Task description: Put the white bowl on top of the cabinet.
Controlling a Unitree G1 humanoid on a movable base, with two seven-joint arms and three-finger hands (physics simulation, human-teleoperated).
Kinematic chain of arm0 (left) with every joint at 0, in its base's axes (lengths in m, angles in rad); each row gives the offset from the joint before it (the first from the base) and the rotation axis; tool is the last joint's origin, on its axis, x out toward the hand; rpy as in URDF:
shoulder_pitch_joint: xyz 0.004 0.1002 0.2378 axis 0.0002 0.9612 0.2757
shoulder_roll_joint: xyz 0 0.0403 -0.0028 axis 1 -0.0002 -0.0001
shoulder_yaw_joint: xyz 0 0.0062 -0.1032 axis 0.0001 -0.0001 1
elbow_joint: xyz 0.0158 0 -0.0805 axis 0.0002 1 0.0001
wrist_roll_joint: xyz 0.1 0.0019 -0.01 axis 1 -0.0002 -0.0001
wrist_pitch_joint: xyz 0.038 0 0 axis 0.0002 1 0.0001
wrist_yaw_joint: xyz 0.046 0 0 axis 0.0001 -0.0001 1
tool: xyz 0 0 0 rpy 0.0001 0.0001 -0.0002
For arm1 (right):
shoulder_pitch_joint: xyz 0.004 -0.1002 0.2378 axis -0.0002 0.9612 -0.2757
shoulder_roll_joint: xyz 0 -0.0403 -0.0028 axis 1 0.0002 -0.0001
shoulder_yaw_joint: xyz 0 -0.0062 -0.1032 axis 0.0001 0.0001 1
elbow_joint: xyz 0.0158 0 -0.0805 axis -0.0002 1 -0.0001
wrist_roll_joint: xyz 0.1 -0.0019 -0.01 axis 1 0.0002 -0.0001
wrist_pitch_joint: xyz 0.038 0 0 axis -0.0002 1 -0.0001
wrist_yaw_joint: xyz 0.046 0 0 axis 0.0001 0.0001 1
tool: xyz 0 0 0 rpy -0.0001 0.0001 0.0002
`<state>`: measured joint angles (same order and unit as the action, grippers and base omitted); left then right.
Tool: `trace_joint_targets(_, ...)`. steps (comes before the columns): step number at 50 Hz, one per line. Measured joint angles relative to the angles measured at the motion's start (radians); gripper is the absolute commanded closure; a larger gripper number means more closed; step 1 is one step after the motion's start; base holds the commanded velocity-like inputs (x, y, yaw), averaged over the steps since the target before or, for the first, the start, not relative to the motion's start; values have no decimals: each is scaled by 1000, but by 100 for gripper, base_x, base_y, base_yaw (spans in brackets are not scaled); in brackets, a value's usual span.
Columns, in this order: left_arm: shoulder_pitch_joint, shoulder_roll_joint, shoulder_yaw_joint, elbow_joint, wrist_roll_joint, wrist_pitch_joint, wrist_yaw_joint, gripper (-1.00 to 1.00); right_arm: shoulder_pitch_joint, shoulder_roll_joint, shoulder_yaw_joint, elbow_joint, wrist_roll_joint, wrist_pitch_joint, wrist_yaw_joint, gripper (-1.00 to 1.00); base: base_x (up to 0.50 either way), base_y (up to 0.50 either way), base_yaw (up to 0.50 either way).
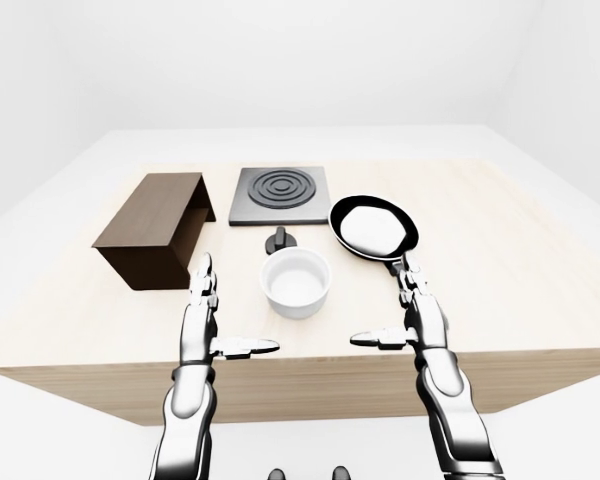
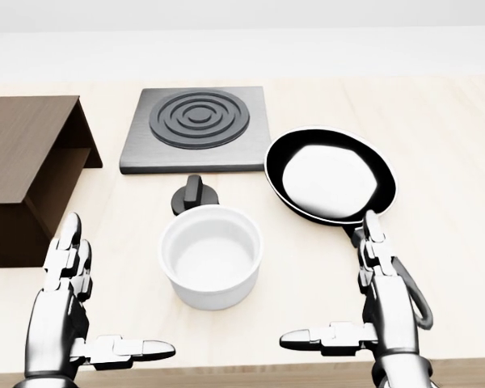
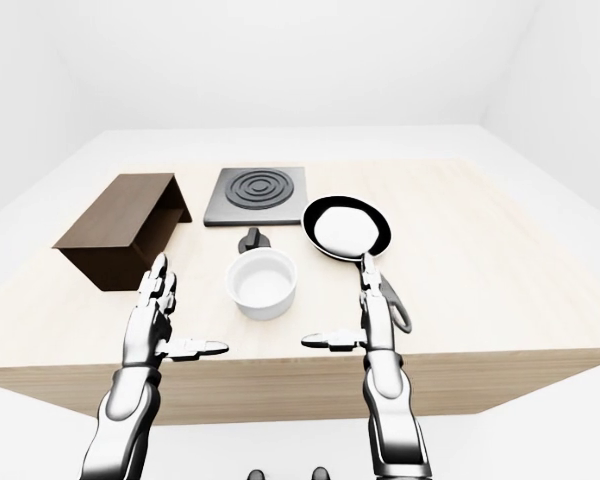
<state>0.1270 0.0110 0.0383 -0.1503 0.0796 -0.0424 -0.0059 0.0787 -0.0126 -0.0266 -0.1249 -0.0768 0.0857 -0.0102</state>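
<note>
so: white bowl (image 2: 212, 256) sits upright on the wooden table (image 1: 540, 260), low in the head view near the table's near edge, nothing in it, nothing touching it. just above it in that view lies a small black knob (image 2: 195, 195), and above that the dark stove plate (image 2: 197, 128) with ringed burner. to the bowl's right, a black frying pan (image 2: 331, 175) holding something flat and white; its handle runs down toward the right hand. to the bowl's left, well apart, the dark brown cabinet (image 1: 152, 228), open side facing the bowl, flat top bare.

left hand (image 2: 63, 311) hovers left of the bowl, fingers straight up and spread, thumb pointing inward; holding nothing. right hand (image 2: 380, 303) mirrors it on the bowl's right, fingers spread and extended, thumb inward, empty too; it stands over the pan handle, contact with it not clear. neither hand touches the bowl.

progress, judged: nothing done yet. bowl not grasped, not lifted, still on the table rather than the cabinet. remaining: close in on the bowl, grip it, lift, carry left, set it on the cabinet top, release.

writing: no brands, labels or text readable on any item in any view.
</note>
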Motion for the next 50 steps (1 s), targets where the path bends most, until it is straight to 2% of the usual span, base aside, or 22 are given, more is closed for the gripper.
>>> trace_joint_targets(19, -6, 2, -2, 18, 6, -3, 5, -100, 4, 4, 6, 3, -5, -4, -3, -100, 4, 27, 0)
trace_joint_targets(26, -10, 1, -10, 33, 15, -11, 7, -100, 8, 3, 4, -4, -5, -4, -5, -100, 0, 0, 0)
trace_joint_targets(33, -15, 2, -18, 54, 37, -30, 18, -100, 13, 2, 1, -12, -5, -4, -5, -100, 0, 0, 0)
trace_joint_targets(36, -15, 3, -28, 65, 66, -45, 29, -100, 12, 1, 0, -12, -6, -4, -5, -100, 0, 0, 0)
trace_joint_targets(50, 5, 1, -76, 55, 261, -45, 124, -100, 4, -3, -17, -10, -7, 0, -10, -100, 0, 0, 0)
